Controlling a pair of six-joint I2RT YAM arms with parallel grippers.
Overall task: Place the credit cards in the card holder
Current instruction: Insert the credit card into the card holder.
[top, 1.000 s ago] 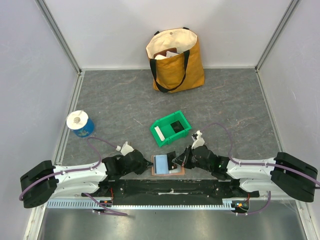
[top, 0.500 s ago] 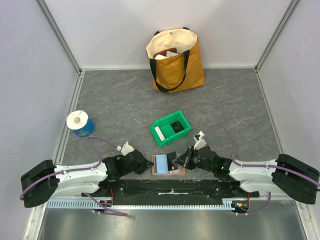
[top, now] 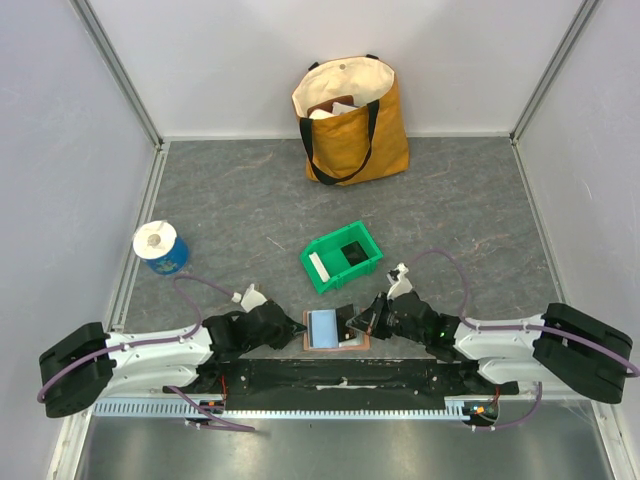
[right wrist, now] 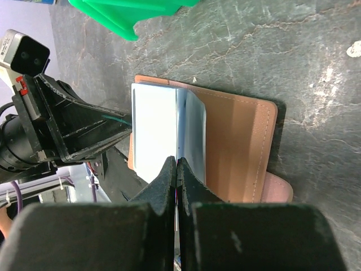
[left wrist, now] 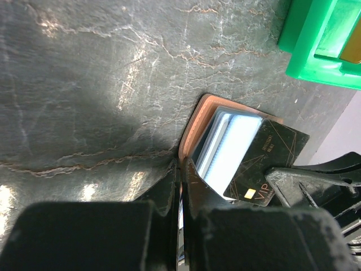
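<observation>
At the near edge the wallet (top: 328,328) lies open. The left gripper (left wrist: 181,169) is pinched on its left edge; the right gripper (right wrist: 176,166) clamps the dark card (left wrist: 268,164) just right of the lining (right wrist: 152,130), long sides parallel to it — the left wrist view shows its face. Beyond, a white card (top: 317,266) waits in the bin (top: 352,276).
</observation>
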